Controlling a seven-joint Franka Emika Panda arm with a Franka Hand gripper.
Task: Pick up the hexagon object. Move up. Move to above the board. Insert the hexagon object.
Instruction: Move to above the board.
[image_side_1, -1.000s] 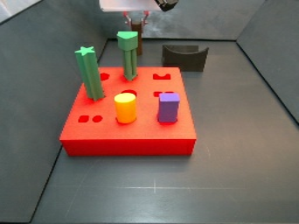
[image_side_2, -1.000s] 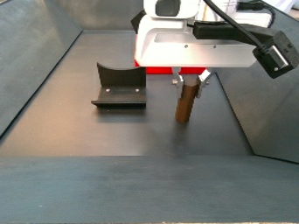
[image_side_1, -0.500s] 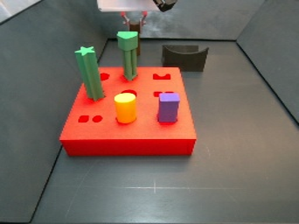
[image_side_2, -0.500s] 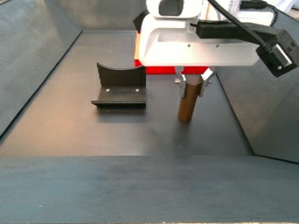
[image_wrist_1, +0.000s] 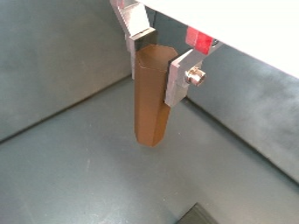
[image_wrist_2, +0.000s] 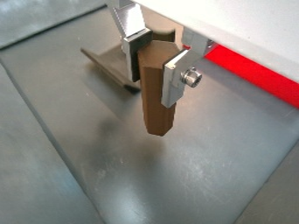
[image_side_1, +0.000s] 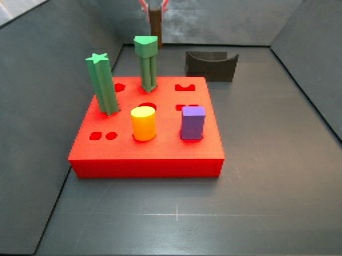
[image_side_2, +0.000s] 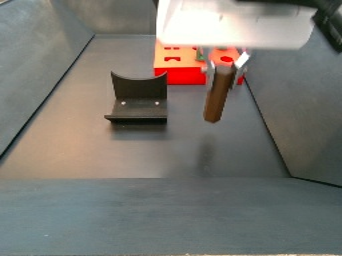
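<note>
My gripper (image_side_2: 218, 68) is shut on the hexagon object (image_side_2: 214, 93), a dark brown peg that hangs upright from the jaws, clear of the grey floor with its shadow below. In both wrist views the silver fingers (image_wrist_1: 177, 75) (image_wrist_2: 174, 76) clamp the top of the peg (image_wrist_1: 151, 98) (image_wrist_2: 159, 98). In a side view the gripper (image_side_1: 154, 12) is at the top edge, behind the board (image_side_1: 160, 150), with most of the peg (image_side_1: 154, 20) showing. The red board also shows in a side view (image_side_2: 177, 62) and in a wrist view (image_wrist_2: 253, 75), behind the gripper.
On the board stand two tall green pegs (image_side_1: 100, 84) (image_side_1: 146, 62), a yellow peg (image_side_1: 143, 124) and a purple peg (image_side_1: 193, 122). A dark grey arch-shaped block (image_side_1: 211, 65) (image_side_2: 136, 98) sits on the floor beside the board. Grey walls enclose the floor.
My gripper has risen with the hexagon object, lifting it off the floor; in a side view the gripper body has gone out of frame at the top.
</note>
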